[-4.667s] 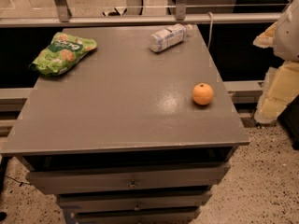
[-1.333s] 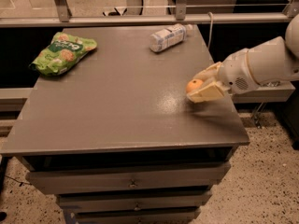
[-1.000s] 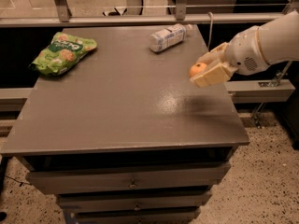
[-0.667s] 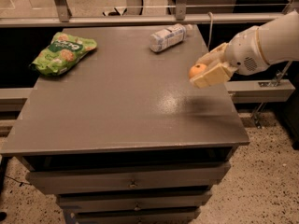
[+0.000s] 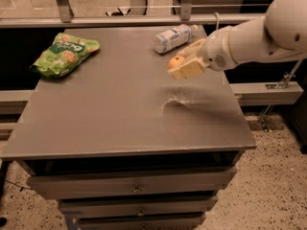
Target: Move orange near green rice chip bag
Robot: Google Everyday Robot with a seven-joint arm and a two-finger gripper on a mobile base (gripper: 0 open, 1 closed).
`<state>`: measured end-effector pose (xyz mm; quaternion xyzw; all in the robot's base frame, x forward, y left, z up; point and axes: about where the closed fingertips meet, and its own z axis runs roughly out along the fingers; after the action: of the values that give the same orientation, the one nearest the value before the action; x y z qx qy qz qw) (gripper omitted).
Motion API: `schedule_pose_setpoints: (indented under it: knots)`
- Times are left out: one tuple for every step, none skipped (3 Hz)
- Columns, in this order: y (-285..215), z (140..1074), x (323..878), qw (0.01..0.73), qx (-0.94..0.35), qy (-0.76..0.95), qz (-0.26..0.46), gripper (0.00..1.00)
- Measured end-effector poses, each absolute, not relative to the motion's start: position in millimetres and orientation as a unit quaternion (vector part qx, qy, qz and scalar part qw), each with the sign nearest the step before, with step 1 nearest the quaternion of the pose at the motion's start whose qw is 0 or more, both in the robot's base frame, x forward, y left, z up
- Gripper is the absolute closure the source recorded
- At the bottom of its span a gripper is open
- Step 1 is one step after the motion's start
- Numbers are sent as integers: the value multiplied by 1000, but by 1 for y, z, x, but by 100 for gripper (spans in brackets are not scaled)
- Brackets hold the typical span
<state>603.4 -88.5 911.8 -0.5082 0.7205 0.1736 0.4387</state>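
Presently the two-finger gripper [image 5: 181,61], at the end of a white, rounded robot arm [image 5: 249,32] reaching in from the right, hangs above the right rear part of a grey, matte, square table top [image 5: 120,109]. Its cream-coloured fingers [image 5: 186,71] are closed narrowly about a small round orange fruit [image 5: 175,62], one above it and one below. The orange is held clear of the surface, with a soft shadow on the table beneath it. It sits near a white plastic bottle [image 5: 173,36], which lies on its side at the rear edge. The bottle's label carries bluish print that cannot be read. A crinkly bright-green snack bag [image 5: 64,53] lies flat at the left rear corner, well apart from the orange and the gripper. It bears a dark green logo panel with pale lettering that is not legible, along with pictures of round tan chips. The table top shows a dull sheen and a patch of reflected light near its middle right. Below the top, the front of the unit holds stacked grey drawers [image 5: 134,188] with small knobs. A metal rail [image 5: 144,19] with upright posts runs behind the table, and a low pale ledge [image 5: 268,92] extends on the right. The floor [image 5: 268,190] is speckled, light-toned stone or terrazzo.
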Motion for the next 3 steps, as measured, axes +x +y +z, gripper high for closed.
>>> schedule_pose_setpoints:
  knots:
    - [-29,901,643,466,-505,702,187,100]
    - [32,896,675,485,-518,677,196,100]
    - [92,892,691,490,-536,652,219,100]
